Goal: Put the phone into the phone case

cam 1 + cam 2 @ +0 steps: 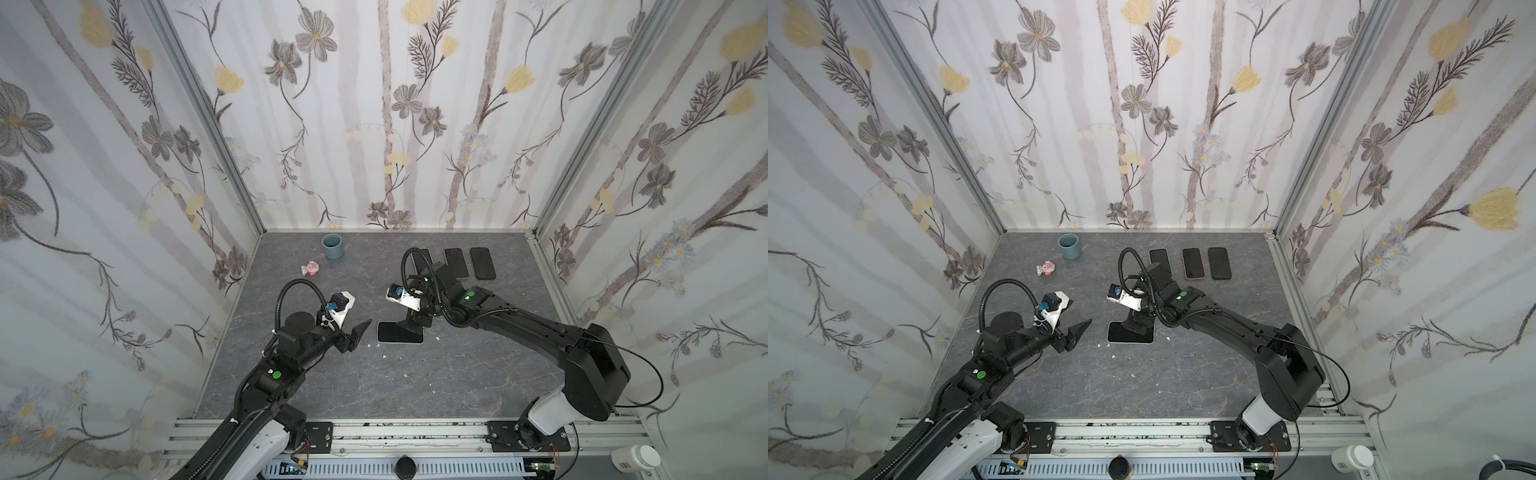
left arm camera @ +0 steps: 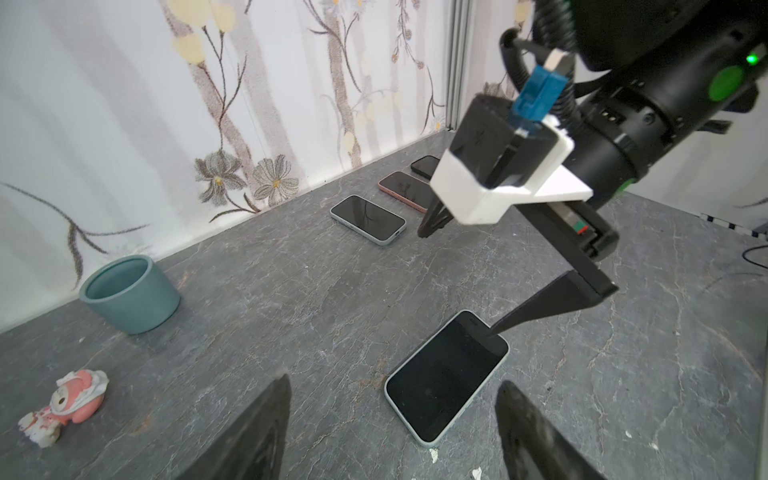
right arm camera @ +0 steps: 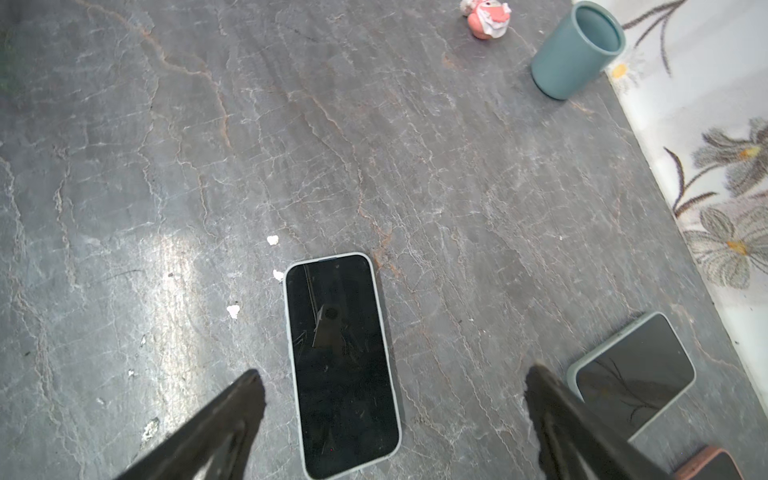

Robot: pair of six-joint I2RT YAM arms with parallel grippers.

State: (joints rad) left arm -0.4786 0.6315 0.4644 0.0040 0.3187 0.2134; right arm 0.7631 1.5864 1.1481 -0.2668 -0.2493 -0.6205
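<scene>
Phone (image 3: 340, 365) lies flat on my counter (image 3: 457, 187), seated in its pale phone case (image 3: 291, 332), I judge; left jaws and right jaws both stand released, grasping nothing. Little left.

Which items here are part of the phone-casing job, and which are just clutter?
Job: phone in its pale case; left gripper and right gripper, both open.
Lying about: teal cup; pink toy figure; three phones by the back wall; white scraps.
</scene>
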